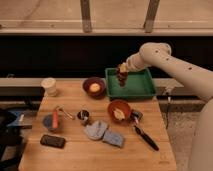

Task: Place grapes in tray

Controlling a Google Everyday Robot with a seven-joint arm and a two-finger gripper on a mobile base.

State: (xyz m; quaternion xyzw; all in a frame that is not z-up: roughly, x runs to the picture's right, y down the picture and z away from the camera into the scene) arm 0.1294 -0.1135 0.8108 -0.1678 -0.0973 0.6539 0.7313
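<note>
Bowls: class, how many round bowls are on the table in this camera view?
2. The dark maroon bowl sits left of the green tray; the orange bowl sits nearer, in front of the tray. The claw holds the grapes above the tray. None seem hidden.

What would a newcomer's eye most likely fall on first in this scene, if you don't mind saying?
Probably the big white arm reaching in from the right, its gripper holding the grapes so that they dangle above the left part of the green tray at the table's far edge. Next, the maroon bowl with a yellow ball beside the tray, and the orange bowl mid-table.
</note>
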